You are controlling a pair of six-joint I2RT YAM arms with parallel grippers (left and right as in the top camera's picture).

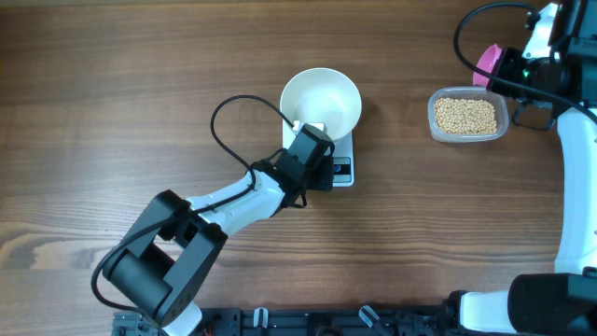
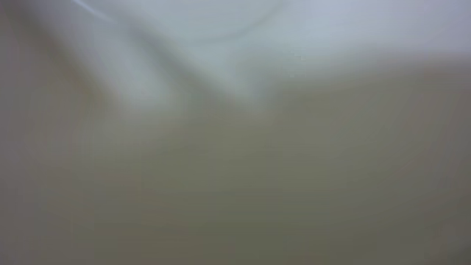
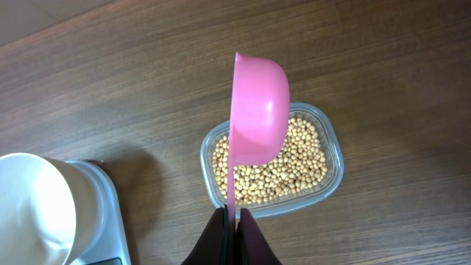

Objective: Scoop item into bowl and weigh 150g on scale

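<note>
The white bowl (image 1: pixel 321 99) stands on the white scale (image 1: pixel 343 171) at mid-table and holds nothing that I can see. My left gripper (image 1: pixel 311 133) is shut at the scale's front panel, seemingly pressing a button. The left wrist view is only a pale blur. The item, pale-tan beans (image 1: pixel 466 115), fills a clear plastic tub (image 3: pixel 329 180). My right gripper (image 3: pixel 234 219) is shut on the thin handle of a pink scoop (image 3: pixel 257 103). The scoop hangs above the beans (image 3: pixel 294 158), turned on its side. The bowl (image 3: pixel 29 210) and the scale (image 3: pixel 99 213) show at lower left in the right wrist view.
Bare wooden tabletop lies between the scale and the tub (image 1: pixel 505 122). The left arm's black cable (image 1: pixel 229 107) loops left of the bowl. The right arm's white link (image 1: pixel 578 187) runs along the right edge.
</note>
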